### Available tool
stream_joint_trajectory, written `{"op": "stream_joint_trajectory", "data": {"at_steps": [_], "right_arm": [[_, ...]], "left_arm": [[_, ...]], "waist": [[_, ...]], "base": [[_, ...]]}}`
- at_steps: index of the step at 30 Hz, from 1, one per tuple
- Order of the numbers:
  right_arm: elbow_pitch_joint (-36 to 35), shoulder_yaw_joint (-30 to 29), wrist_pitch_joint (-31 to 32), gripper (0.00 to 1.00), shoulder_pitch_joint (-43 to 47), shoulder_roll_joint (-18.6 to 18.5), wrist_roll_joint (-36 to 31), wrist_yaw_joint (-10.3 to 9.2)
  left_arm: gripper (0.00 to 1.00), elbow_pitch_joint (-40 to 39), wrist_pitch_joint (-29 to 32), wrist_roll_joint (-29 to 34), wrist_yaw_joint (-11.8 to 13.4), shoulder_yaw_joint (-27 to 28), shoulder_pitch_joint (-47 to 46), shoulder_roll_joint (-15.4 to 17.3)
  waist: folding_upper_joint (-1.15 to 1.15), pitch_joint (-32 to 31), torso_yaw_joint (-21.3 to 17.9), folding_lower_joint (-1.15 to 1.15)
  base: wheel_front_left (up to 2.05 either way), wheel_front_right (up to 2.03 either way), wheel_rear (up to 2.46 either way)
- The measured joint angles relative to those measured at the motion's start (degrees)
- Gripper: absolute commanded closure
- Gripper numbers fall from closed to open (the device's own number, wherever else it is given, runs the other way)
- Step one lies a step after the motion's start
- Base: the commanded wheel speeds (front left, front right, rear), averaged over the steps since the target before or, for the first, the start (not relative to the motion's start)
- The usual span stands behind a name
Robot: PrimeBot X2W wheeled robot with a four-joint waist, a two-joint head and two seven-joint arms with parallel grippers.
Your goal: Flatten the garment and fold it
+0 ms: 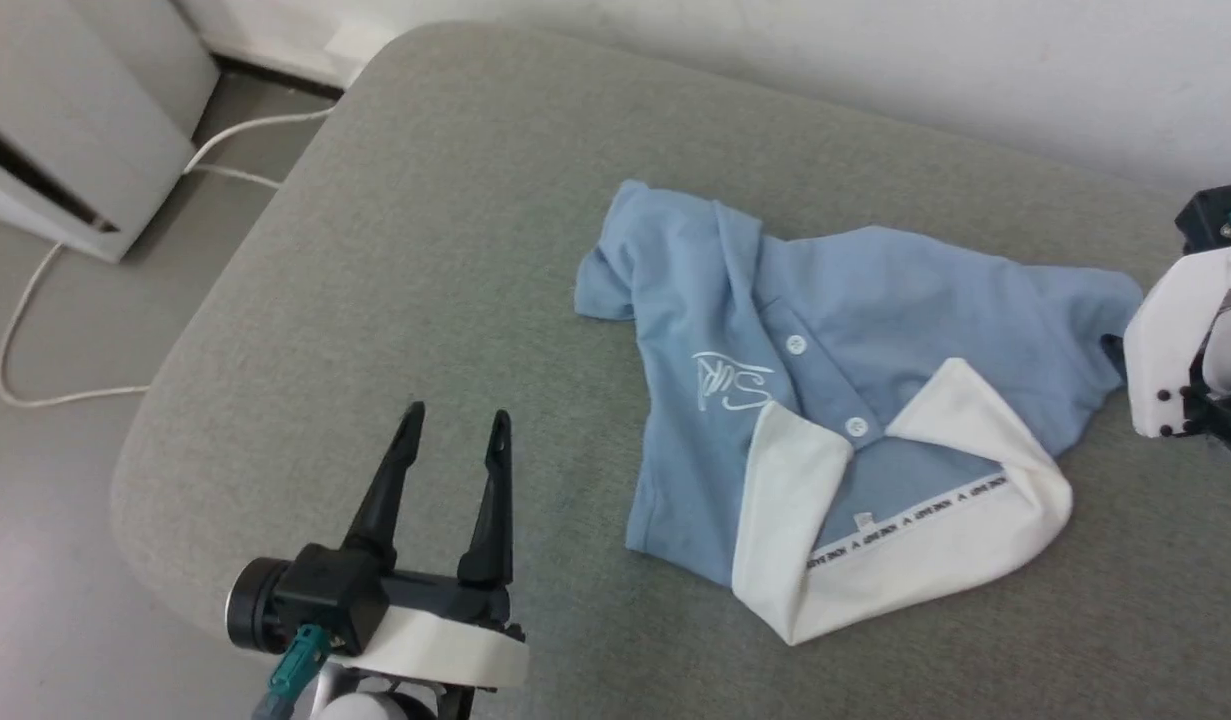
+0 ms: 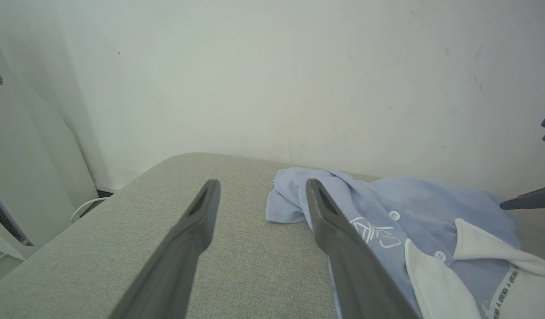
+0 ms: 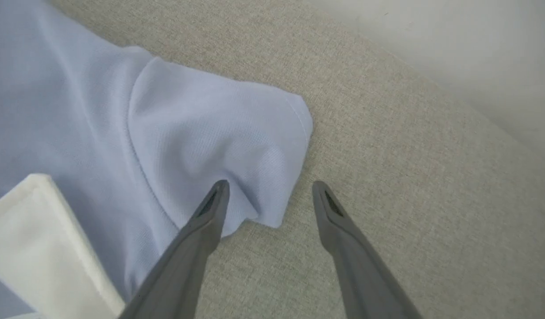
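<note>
Grey cushion [image 1: 425,250] — crumpled blue garment [image 1: 875,290], white collar [image 1: 935,560] splayed; left gripper [image 1: 457,415] and right gripper [image 3: 270,185] gape.

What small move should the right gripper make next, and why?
Probably lower and close on the sleeve: the right gripper is open with its fingertips straddling the sleeve's edge, and the garment lies bunched on the cushion, not yet flat.

You can't read the tiny lettering on the collar tape [image 1: 910,515] of the polo shirt [image 1: 855,300], nor its chest script [image 1: 732,383]. At the head view's right edge, the right arm's white housing [image 1: 1170,340] is cut off. In the left wrist view, one finger [image 2: 343,252] of the left gripper [image 2: 260,195] hides part of the shirt's front, and the collar [image 2: 436,283] runs off the lower right corner.
</note>
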Motion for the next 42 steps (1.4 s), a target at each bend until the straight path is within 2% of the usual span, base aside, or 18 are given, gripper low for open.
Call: {"op": "stream_joint_trajectory", "data": {"at_steps": [8, 10, 15, 19, 25, 28, 33, 38, 39, 40, 42], "right_arm": [[8.78, 2.14, -2.40, 0.00, -3.49, -0.90, -2.71, -0.01], [9.84, 3.23, -3.47, 1.00, -4.21, -0.92, -2.69, -0.01], [11.50, 4.42, -7.88, 1.00, -4.63, -0.21, -1.87, 0.08], [10.79, 5.22, -11.55, 1.00, -3.52, -1.23, -1.27, 0.08], [2.45, 4.89, -13.81, 1.00, 2.76, -3.80, 0.34, 0.08], [-2.69, 2.68, -12.47, 1.00, 7.54, -5.72, 0.67, 0.09], [-8.08, -4.60, -9.16, 1.00, 15.61, -8.14, -0.40, 0.08], [-10.00, -9.90, -7.49, 1.00, 21.30, -6.86, -2.74, 0.07], [-10.35, -10.55, -7.64, 0.77, 22.03, -5.91, -2.77, 0.07], [-10.60, -11.45, -8.33, 0.00, 22.52, -4.61, -2.79, 0.07], [-11.55, -11.32, -10.50, 0.00, 23.05, -3.01, -4.06, 0.05]], "left_arm": [[0.00, -0.46, 0.00, -1.97, 1.20, -1.63, -0.91, -0.04], [0.00, -0.45, 0.00, -2.16, 1.44, -1.69, -1.32, -0.04], [0.00, -0.31, 0.00, -2.09, 1.55, -1.34, -1.42, -0.04], [0.00, -0.21, 0.00, -1.79, 1.42, -0.26, -1.39, -0.07], [0.00, 0.09, 0.00, -0.79, 0.40, 1.92, -0.98, -0.13], [0.00, 0.04, 0.00, -0.31, -0.07, 2.58, -0.12, -0.15], [0.00, -0.08, 0.00, -0.22, -0.55, 3.00, 0.13, -0.20], [0.00, -0.01, 0.00, -0.22, -0.60, 3.11, 0.10, -0.21], [0.00, 0.02, 0.00, -0.24, -0.60, 3.11, 0.09, -0.21], [0.00, 0.08, 0.00, -0.31, -0.62, 3.11, 0.08, -0.22], [0.00, 0.36, 0.00, -0.33, -0.62, 3.15, 0.07, -0.22]], "waist": [[0.00, 3.46, 3.46, -0.01], [0.00, 3.82, 3.54, 0.00], [0.00, 3.59, 2.22, -0.01], [0.00, 2.66, 0.06, -0.01], [0.00, 0.25, -4.79, -0.01], [0.00, -1.10, -7.58, -0.02], [0.00, -3.24, -12.16, -0.02], [0.00, -4.87, -15.98, -0.02], [0.00, -5.12, -16.62, -0.02], [0.00, -5.34, -17.17, -0.02], [0.00, -5.74, -18.14, -0.02]], "base": [[0.00, 0.00, 0.00], [0.00, 0.00, 0.00], [0.00, 0.00, 0.00], [0.00, 0.00, 0.00], [0.00, 0.00, 0.00], [0.00, 0.00, 0.00], [0.00, 0.00, 0.00], [0.00, 0.00, 0.00], [0.00, 0.00, 0.00], [0.00, 0.00, 0.00], [0.00, 0.00, 0.00]]}}
